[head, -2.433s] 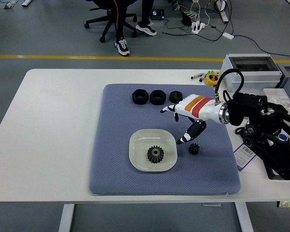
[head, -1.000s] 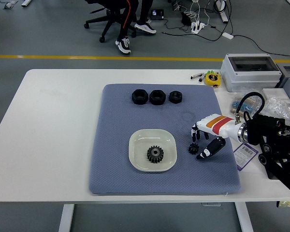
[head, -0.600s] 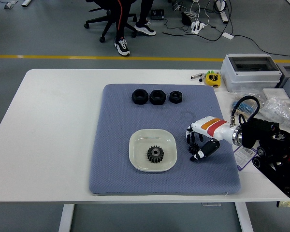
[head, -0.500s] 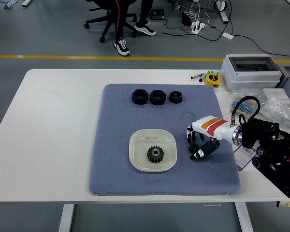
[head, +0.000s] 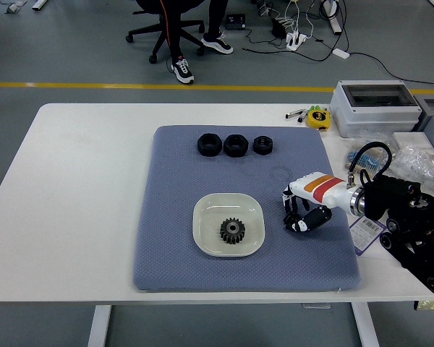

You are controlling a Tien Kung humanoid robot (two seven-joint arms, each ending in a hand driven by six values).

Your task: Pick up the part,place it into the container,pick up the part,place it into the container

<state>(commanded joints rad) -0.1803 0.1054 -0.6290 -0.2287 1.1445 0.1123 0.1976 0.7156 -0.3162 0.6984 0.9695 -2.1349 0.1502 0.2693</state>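
The right hand (head: 301,215) lies low on the blue mat (head: 173,267), just right of the white dish (head: 202,217), its fingers (head: 292,210) and thumb curled around the small black gear, which is almost wholly hidden inside the grasp. A larger gear (head: 232,230) sits in the dish. Three black nuts (head: 235,144) stand in a row near the mat's far edge. A grey box (head: 376,107) and a yellow tape measure (head: 318,117) sit at the table's far right
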